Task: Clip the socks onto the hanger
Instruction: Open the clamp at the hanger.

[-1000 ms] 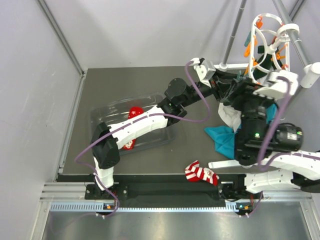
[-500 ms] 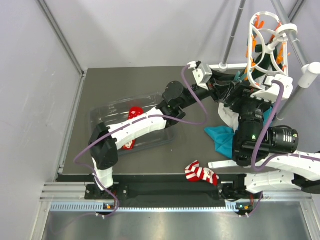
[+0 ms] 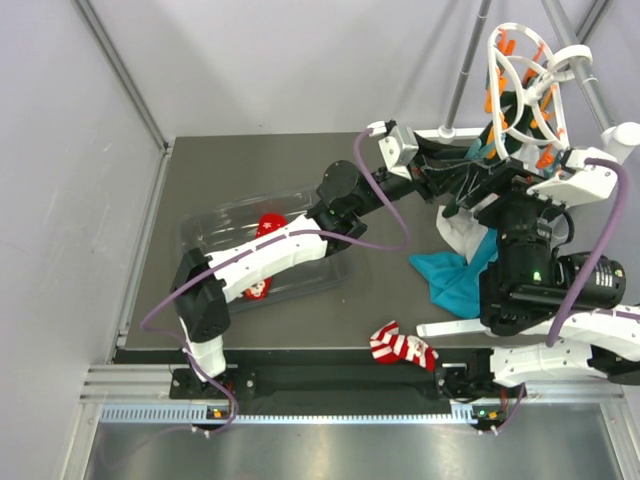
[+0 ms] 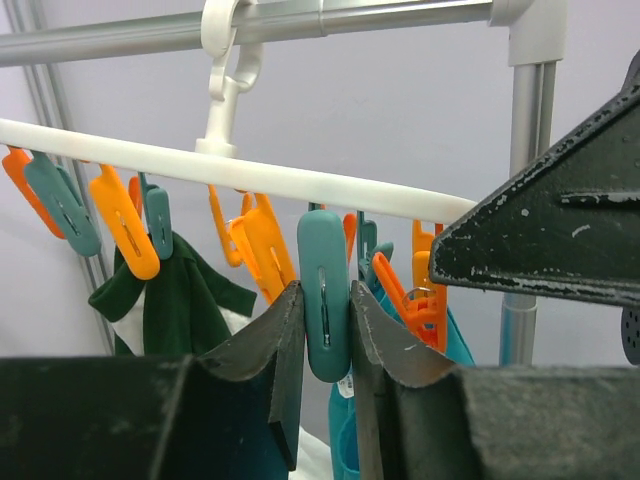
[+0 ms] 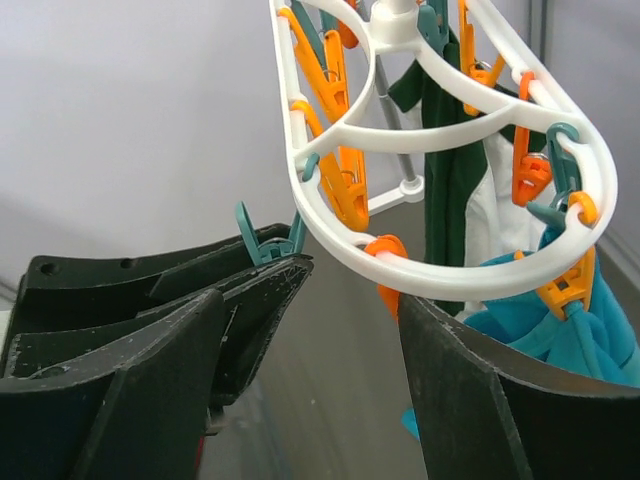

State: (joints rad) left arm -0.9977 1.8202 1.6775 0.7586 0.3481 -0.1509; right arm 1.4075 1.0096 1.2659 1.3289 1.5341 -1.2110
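The white round hanger [image 3: 523, 78] hangs tilted from the rack at the back right, with orange and teal pegs around its rim [image 5: 455, 275]. My left gripper [image 4: 327, 322] is shut on a teal peg [image 4: 325, 290] that dangles from the hanger's bar [image 4: 250, 175]. My right gripper [image 5: 350, 340] stands open just below the rim, with nothing between its fingers. The striped sock [image 3: 402, 350] lies at the table's front edge. A red sock [image 3: 270, 225] lies in the clear tray [image 3: 205, 225], partly under my left arm.
A teal cloth [image 3: 452, 275] and a white cloth [image 3: 458, 232] lie below the hanger. A dark green garment [image 4: 170, 300] hangs clipped to it. Grey rack poles [image 3: 466, 62] rise at the back right. A grey wall closes the left side.
The hanger has swung left and tilted more upright. My right gripper has opened wider and is still in nearly the same place. My left gripper keeps its hold on the peg.
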